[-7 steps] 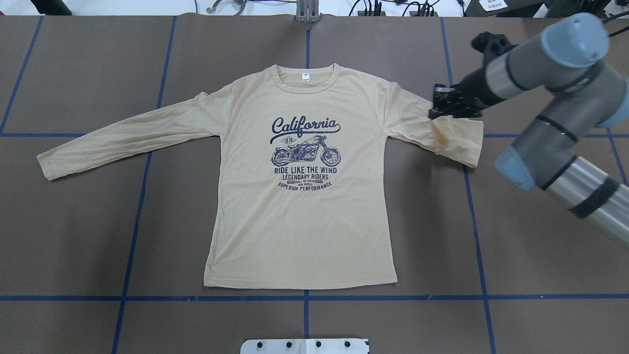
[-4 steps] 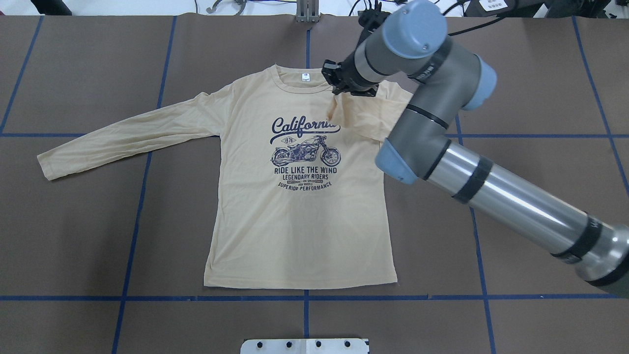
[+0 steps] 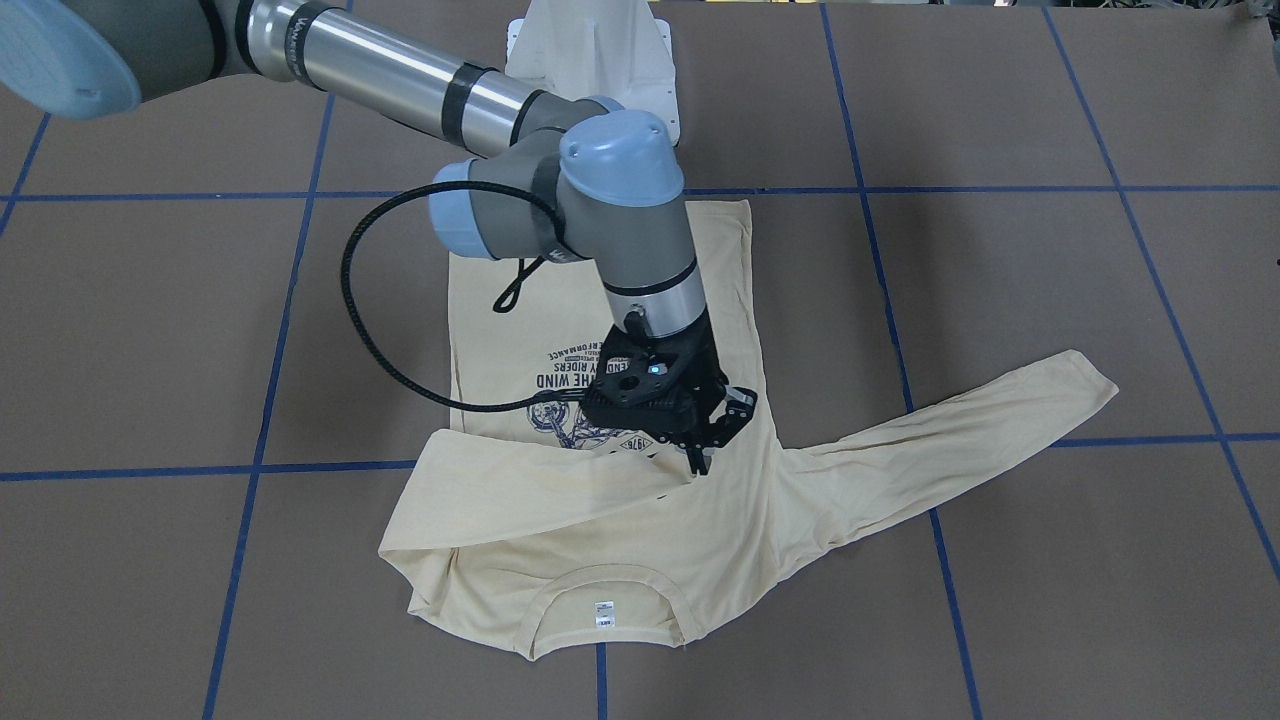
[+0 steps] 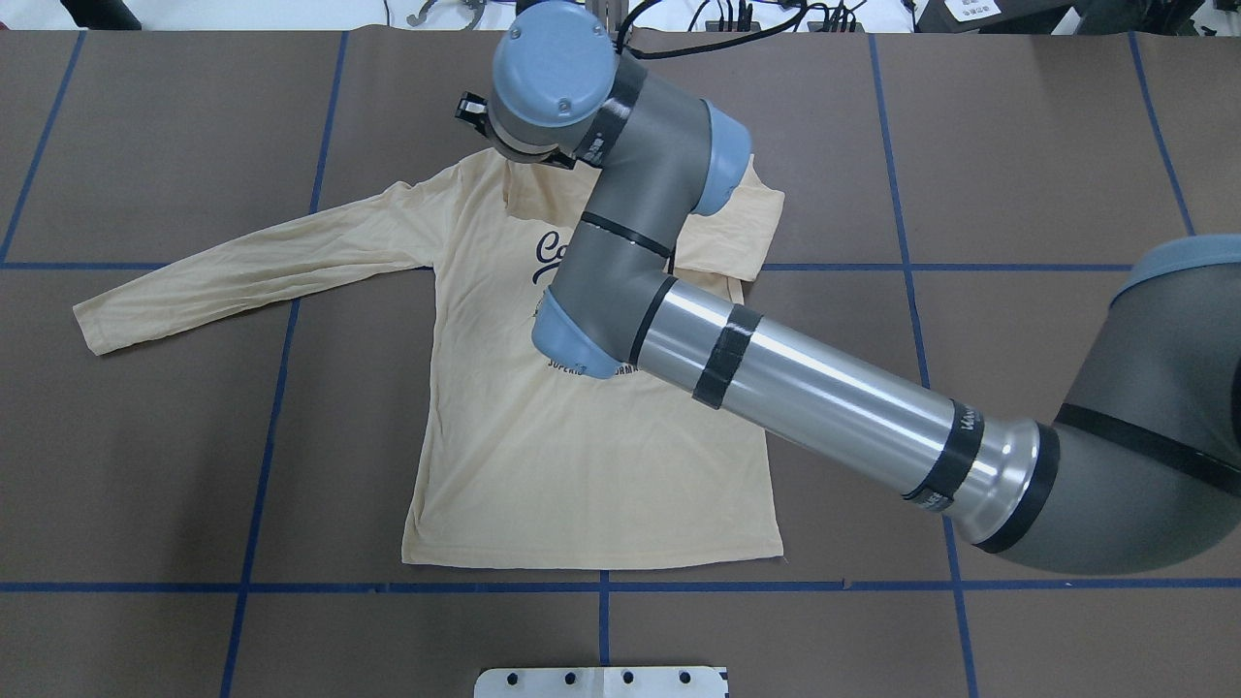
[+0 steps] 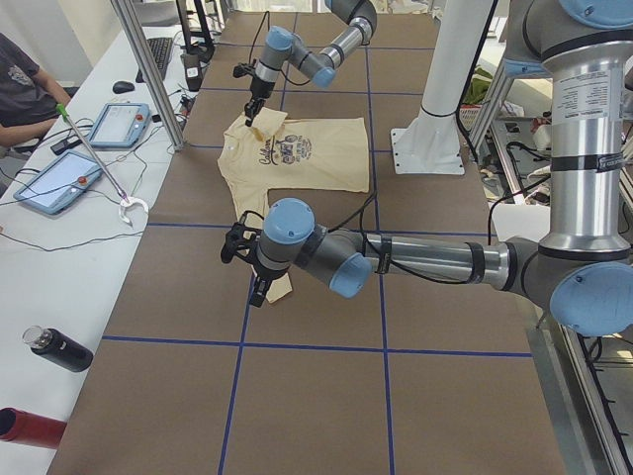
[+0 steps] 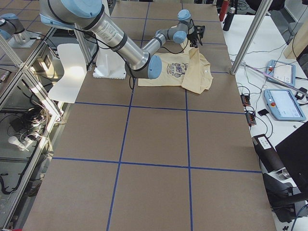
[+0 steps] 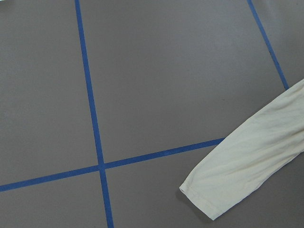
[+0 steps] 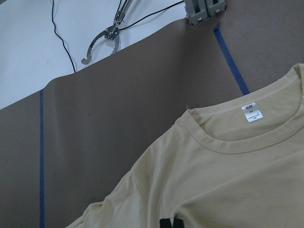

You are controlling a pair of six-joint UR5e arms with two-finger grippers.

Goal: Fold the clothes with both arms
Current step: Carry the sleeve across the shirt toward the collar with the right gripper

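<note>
Right sleeve (image 3: pixel 520 490) now across the cream T-shirt's (image 4: pixel 582 465) navy print (image 3: pixel 560 385), its end tight in the right hand (image 3: pixel 698 455).

You've got one T-shirt (image 4: pixel 582 465), two arms (image 4: pixel 824 388), plus two tablets (image 5: pixel 121 124) and two bottles (image 5: pixel 59 348) on your bench.

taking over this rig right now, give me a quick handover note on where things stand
Right tool: shut on the cuff of the folded sleeve, over the chest print of the T-shirt.
Left tool: hovers near the cuff of the other sleeve, which lies flat and outstretched; open or shut cannot be told.
Done: one sleeve drawn across the chest, not yet released.
Left: release it, fold the other sleeve in, then fold the body.
</note>
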